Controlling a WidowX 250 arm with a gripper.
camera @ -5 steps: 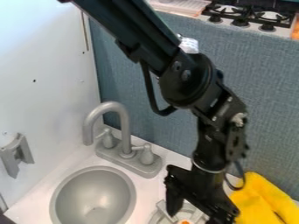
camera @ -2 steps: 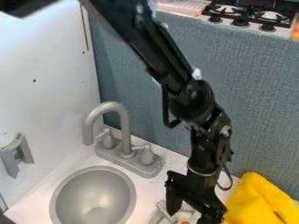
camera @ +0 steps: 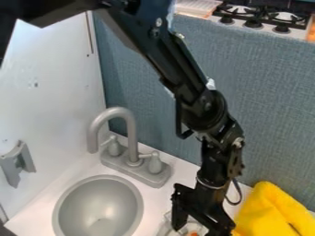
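The black gripper [camera: 199, 226] hangs, its fingers [camera: 179, 215] apart, between the grey sink basin [camera: 98, 207] and the yellow cloth [camera: 269, 213]; the grey faucet [camera: 131, 133] stands behind the basin.

Black segmented arm, dangling black cable.

matt grey plastic-looking sink [camera: 69, 203], fuzzy yellow cloth [camera: 268, 208]

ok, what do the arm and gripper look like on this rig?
Single black arm: long segments, bulky rounded joint, small silvery screw heads, a whitish patch by that joint. Black cable beside the joint, another thin black cable looping near the wrist. Pale thin ring just above the gripper, which is black too, two chunky angular fingers.
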